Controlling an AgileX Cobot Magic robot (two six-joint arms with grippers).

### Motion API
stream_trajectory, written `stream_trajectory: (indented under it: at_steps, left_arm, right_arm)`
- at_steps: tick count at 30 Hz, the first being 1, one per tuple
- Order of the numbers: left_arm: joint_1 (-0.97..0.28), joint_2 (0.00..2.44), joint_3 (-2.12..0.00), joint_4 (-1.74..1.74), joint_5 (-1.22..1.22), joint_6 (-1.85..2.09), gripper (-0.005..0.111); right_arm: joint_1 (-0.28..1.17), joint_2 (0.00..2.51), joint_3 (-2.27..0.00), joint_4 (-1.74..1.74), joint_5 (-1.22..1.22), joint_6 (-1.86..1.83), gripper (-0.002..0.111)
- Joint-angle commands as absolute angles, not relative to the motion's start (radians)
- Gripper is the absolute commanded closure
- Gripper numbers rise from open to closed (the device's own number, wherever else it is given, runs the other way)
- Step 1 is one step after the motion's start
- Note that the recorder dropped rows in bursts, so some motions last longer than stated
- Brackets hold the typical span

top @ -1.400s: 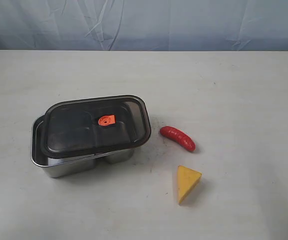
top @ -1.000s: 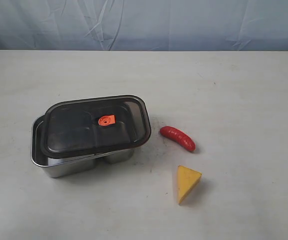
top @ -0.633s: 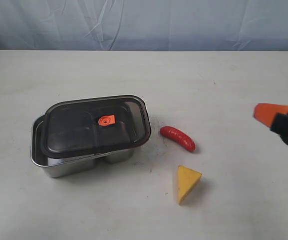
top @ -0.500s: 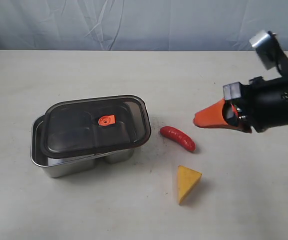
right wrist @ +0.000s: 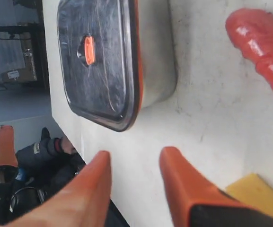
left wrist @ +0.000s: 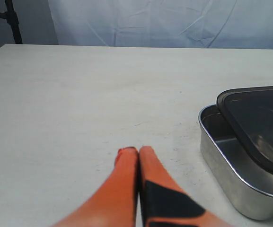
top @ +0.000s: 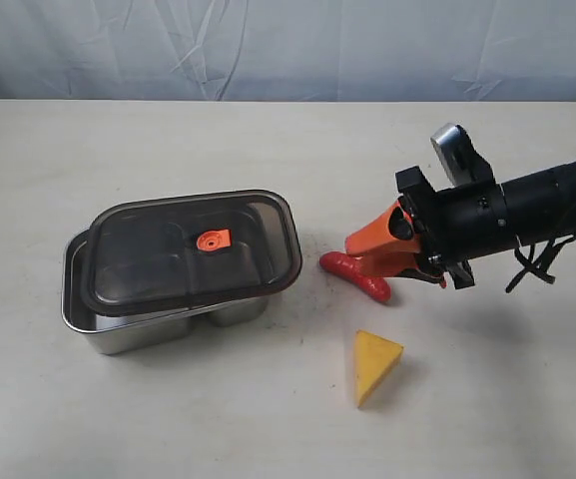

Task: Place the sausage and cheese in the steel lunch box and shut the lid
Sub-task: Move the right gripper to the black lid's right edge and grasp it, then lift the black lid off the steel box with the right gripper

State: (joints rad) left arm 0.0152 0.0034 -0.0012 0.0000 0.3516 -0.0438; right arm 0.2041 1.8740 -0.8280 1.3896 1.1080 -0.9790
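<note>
A black robot arm (top: pixel 527 205) extends in from the right over a pale bench (top: pixel 268 150). Its right gripper (top: pixel 357 251) is poised low at a small glossy red curved toy sausage (top: pixel 333 264), which lies just right of the scene's centre. The gripper's orange fingers (top: pixel 379 232) stand apart. In the right wrist view only bare bench shows between them, and the sausage (right wrist: pixel 261 42) lies beyond the tips and off to one side. Whether a finger touches the sausage cannot be told, since in the exterior view the fingers cover its middle.

Nearer the camera, close to the sausage but apart from it, a yellow-orange wedge of toy cheese (top: pixel 375 365) sits flat on the bench.

At left, a shiny rectangular steel lunch box (top: pixel 138 334) carries a dark smoky translucent plastic lid (top: pixel 168 264) with a small orange valve tab (top: pixel 212 239) at its centre. The lid rests crooked on the box, shifted toward the right and far side, so the box's left and near rim is uncovered.

The left gripper (left wrist: pixel 138 151), seen only in its own wrist view, holds its orange fingers pressed together with nothing between them. It hangs over bare bench near the lunch box's uncovered end.

A creased pale blue cloth backdrop (top: pixel 268 50) hangs behind the bench's far edge.
</note>
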Motion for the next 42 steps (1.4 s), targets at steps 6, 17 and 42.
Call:
stream_trajectory:
  at_steps: [6,17,42]
  left_arm:
    - [0.017,0.0,0.0,0.006,0.337,-0.045,0.107]
    - [0.017,0.0,0.0,0.006,0.337,-0.045,0.107]
    - [0.017,0.0,0.0,0.006,0.337,-0.045,0.107]
  right_arm:
    - [0.314,1.888,-0.834,1.524,1.001,-1.015,0.058]
    - [0.433,1.895,-0.834,1.658,0.774,-1.065,0.058]
    - [0.501,1.935,-0.834,1.744,0.79,-1.081,0.07]
